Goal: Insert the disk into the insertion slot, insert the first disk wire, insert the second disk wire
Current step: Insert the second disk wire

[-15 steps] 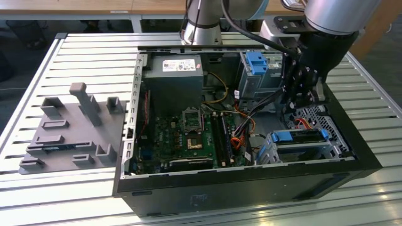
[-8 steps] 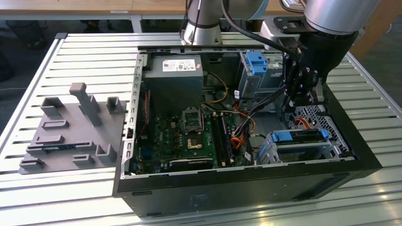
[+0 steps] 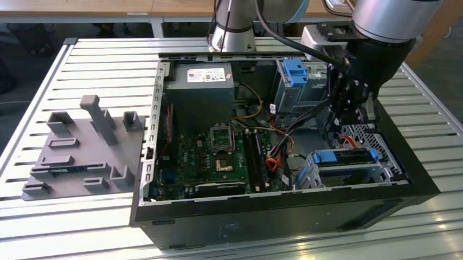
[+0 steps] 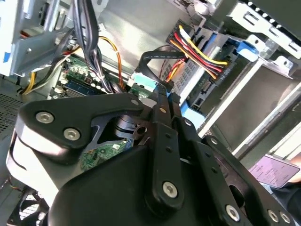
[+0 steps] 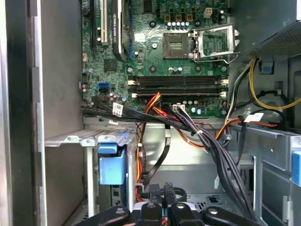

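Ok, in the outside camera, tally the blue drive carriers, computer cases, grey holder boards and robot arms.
Blue drive carriers: 2
Computer cases: 1
Grey holder boards: 1
Robot arms: 1
Total: 5

No text can be read anywhere but "NVIDIA" on the card in the case. The power supply (image 3: pixel 199 92) carries a white printed label (image 3: pixel 205 74), and small white tags (image 5: pixel 117 110) sit on the cables, but their print is too small to tell.
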You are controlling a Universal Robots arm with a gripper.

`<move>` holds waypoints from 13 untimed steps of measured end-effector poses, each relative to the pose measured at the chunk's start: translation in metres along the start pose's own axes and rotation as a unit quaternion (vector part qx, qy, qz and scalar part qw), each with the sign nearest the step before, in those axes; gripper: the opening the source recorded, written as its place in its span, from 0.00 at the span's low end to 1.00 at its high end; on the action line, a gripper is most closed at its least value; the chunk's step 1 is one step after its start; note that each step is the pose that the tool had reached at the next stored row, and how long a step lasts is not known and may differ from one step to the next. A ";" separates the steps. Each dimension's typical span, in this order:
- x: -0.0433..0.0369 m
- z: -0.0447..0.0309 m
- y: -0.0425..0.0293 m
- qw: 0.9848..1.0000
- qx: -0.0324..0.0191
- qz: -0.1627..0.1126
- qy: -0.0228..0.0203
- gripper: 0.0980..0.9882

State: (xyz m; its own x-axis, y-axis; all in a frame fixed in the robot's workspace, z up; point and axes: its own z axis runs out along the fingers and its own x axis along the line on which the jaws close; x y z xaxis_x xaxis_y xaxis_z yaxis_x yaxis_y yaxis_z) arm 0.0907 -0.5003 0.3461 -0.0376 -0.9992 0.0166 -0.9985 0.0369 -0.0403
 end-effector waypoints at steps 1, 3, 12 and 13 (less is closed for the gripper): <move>0.0025 0.0000 -0.0001 1.000 0.000 0.000 -0.001 0.06; 0.0065 0.0002 -0.0003 1.000 0.000 0.000 -0.002 0.06; 0.0140 0.0007 -0.0005 0.999 -0.002 0.002 -0.043 0.06; 0.0149 0.0008 -0.0006 0.999 -0.002 0.002 -0.050 0.06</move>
State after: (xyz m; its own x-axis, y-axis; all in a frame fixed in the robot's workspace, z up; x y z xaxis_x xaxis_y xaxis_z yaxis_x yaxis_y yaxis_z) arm 0.0907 -0.5152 0.3456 -0.0376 -0.9957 -0.0842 -0.9985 0.0408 -0.0364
